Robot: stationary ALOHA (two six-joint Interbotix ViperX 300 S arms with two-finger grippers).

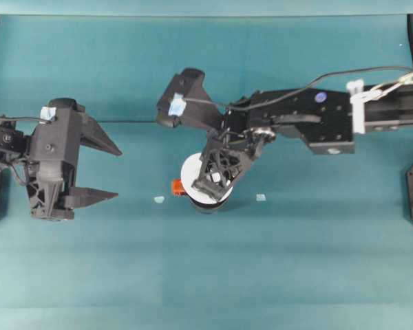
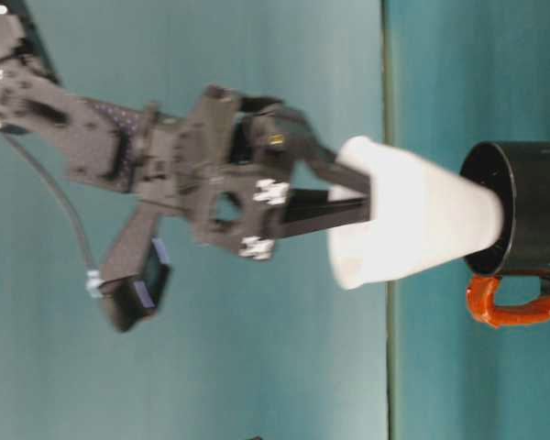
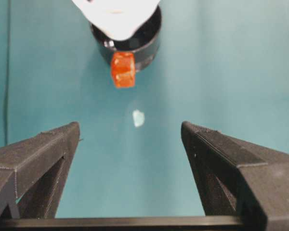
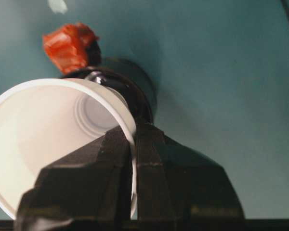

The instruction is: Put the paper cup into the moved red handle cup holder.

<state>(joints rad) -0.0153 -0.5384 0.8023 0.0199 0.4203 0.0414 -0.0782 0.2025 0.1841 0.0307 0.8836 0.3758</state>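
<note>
The right gripper (image 4: 133, 159) pinches the rim of the plain white tapered paper cup (image 2: 412, 215), tilted with its base inside the glossy black cup holder with the orange-red handle (image 2: 522, 215) mid-table; the left gripper (image 1: 100, 168) hangs wide, empty, near the left edge

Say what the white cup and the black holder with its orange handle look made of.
Paper cup: thin matte white paper, judging by its rolled rim. Red handle cup holder: glossy black, likely ceramic or hard plastic, from its sharp reflections. Handle: shiny orange-red, wrinkled look, like wrapped tape.
</note>
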